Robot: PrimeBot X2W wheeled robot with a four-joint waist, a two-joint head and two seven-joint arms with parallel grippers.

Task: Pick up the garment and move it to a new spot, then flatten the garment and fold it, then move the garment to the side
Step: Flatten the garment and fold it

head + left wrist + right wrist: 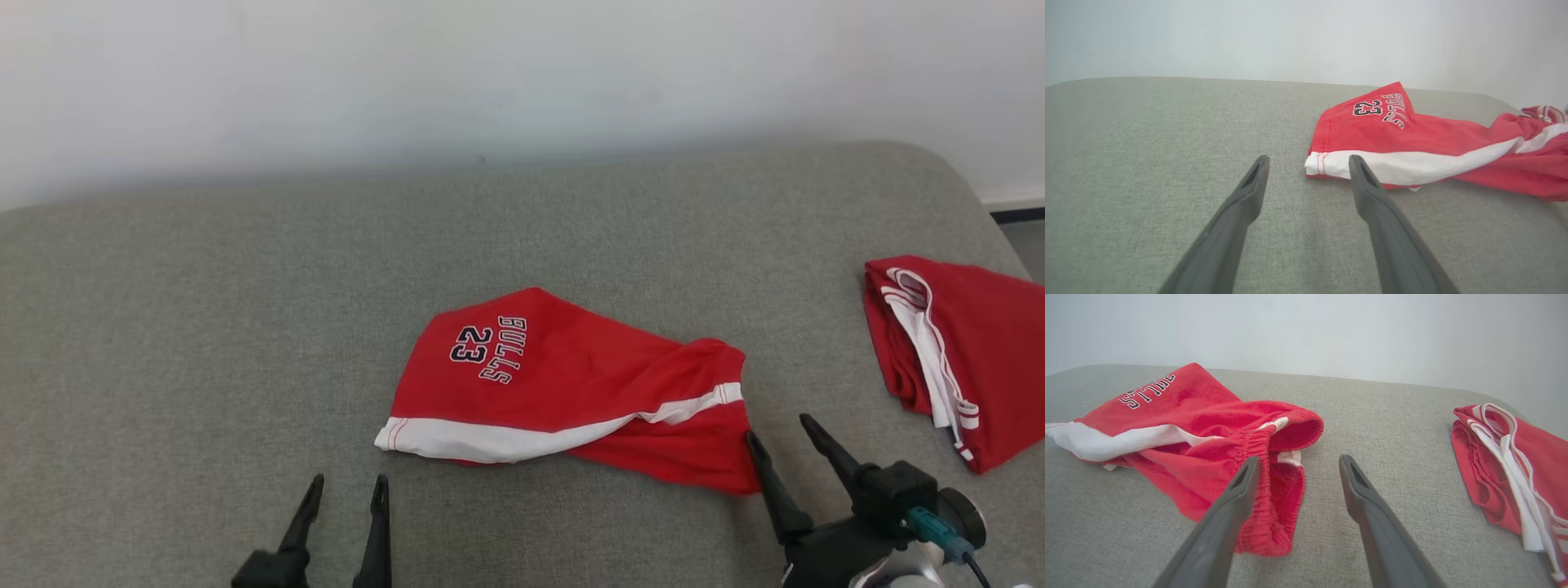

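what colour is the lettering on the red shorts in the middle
Dark navy or black with white outlines, reading BULLS 23 on the shorts; clearest in the head view.

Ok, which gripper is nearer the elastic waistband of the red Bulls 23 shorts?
Right. The right gripper hangs open at the waistband; the left gripper is at the opposite end, by the white hem.

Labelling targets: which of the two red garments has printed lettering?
The middle garment, marked BULLS 23 above a broad white band; the folded garment at the right shows only white trim.

Head view: high up, looking down at the grey cushion.
Wrist views: low, close.
All share: red shorts.
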